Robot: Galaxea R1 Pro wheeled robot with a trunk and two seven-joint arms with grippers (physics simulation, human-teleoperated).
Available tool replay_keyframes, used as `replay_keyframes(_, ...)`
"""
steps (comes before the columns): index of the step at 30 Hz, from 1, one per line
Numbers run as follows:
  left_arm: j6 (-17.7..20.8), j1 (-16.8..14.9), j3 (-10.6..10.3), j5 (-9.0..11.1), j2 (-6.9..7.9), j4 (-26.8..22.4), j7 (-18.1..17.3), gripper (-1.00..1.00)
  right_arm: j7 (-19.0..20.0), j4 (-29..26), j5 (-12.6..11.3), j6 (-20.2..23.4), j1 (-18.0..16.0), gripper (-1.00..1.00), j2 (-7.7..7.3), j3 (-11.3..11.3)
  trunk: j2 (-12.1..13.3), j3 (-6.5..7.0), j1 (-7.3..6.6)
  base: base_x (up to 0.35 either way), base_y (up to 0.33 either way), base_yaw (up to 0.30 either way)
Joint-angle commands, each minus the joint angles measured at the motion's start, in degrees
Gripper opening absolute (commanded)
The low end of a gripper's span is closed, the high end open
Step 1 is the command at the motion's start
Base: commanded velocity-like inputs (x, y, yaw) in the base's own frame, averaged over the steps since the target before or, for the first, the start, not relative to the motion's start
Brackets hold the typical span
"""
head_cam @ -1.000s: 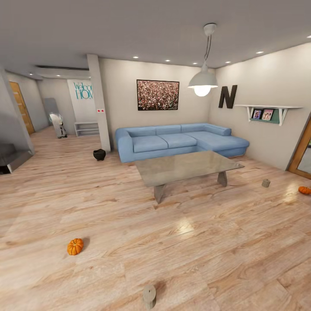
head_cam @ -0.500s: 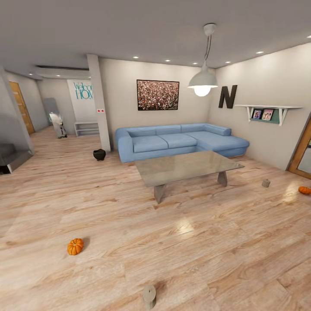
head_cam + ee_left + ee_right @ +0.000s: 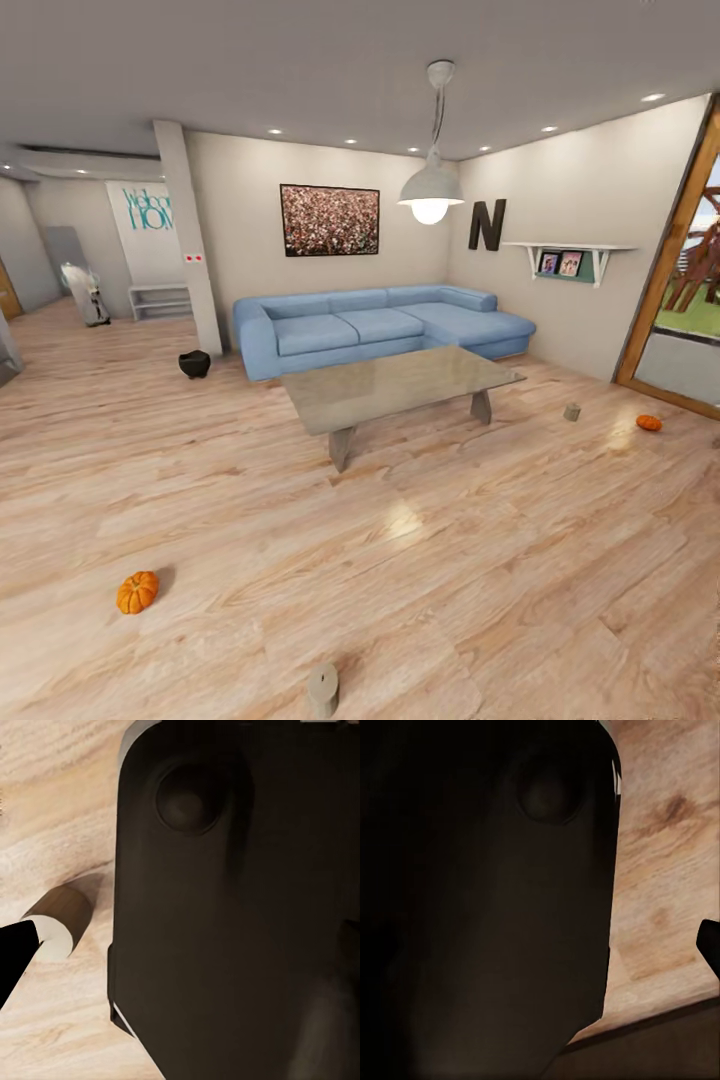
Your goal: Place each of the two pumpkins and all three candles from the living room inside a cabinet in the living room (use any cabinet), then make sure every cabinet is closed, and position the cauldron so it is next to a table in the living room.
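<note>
- A light wood plank floor (image 3: 420, 560) is seen throughout.
- A blue corner sofa (image 3: 370, 328) is set against the pale back wall (image 3: 250, 220), below a framed picture (image 3: 329, 220).
- A lit white pendant lamp (image 3: 430, 190) is hung from the ceiling.
- A black letter N (image 3: 487, 224) and a shelf (image 3: 568, 250) are mounted on the right wall.

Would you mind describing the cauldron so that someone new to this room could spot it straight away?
Start at the blue corner sofa against the back wall and go to its left end, by the white pillar. On the wood floor just beside that sofa arm sits the cauldron, a small round-bellied black pot. It is the one dark item on the floor; the pumpkins are orange and the candles pale grey.
</note>
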Motion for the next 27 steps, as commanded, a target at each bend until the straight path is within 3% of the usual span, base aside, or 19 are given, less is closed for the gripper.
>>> replay_keyframes(1, -0.48, -0.01, 0.26, 0.38, 0.01, 0.01, -0.04, 1.0, -0.03, -0.09, 0.01, -0.05, -0.03, 1.0, 0.0, -0.03, -0.03, -0.02, 0.0, 0.0, 0.0, -0.18)
replay_keyframes(5, -1.52, -0.01, 0.33, 0.9, 0.1, 0.02, -0.04, 1.0, -0.05, -1.2, 0.01, -0.01, -0.11, 1.0, 0.0, -0.03, -0.03, 0.1, 0.0, 0.0, 0.0, -0.144)
replay_keyframes(13, -2.32, -0.01, 0.33, 4.98, 0.22, 0.02, 0.04, 1.0, -0.34, -4.12, 0.09, 0.14, -0.18, 1.0, 0.08, 0.25, -0.03, 0.17, 0.0, 0.0, 0.0, -0.034)
replay_keyframes(27, -2.42, -0.01, 0.38, 5.71, 0.3, 0.02, 0.04, 1.0, -0.11, -11.12, 0.1, 0.44, -0.28, 1.0, 0.1, 0.5, -0.03, 0.17, 0.0, 0.0, 0.0, -0.001)
